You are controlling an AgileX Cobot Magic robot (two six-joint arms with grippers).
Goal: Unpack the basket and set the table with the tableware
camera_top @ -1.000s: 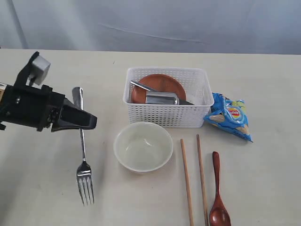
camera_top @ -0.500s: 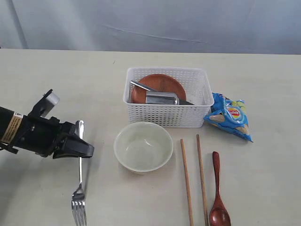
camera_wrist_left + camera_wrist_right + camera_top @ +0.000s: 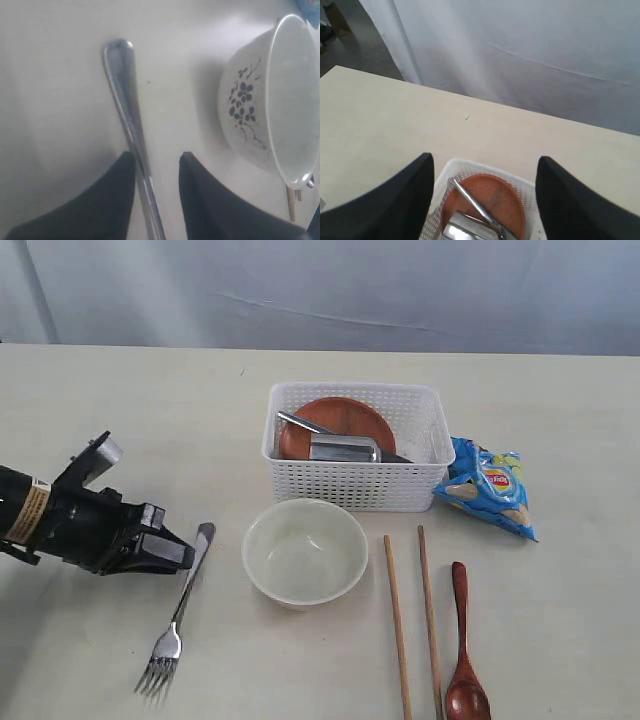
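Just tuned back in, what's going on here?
The steel fork lies on the beige table beside the cream bowl, its handle between the fingers of the open left claw. The white lattice basket holds the reddish-brown round plate, steel cup and steel knife; the open right claw holds nothing.

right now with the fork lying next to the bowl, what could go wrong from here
1. The left fingers straddle the fork handle, one right against it. Pulling away could drag the fork askew or into the bowl.
2. In the basket the cup, knife and plate are piled together, so lifting one may shift the others.
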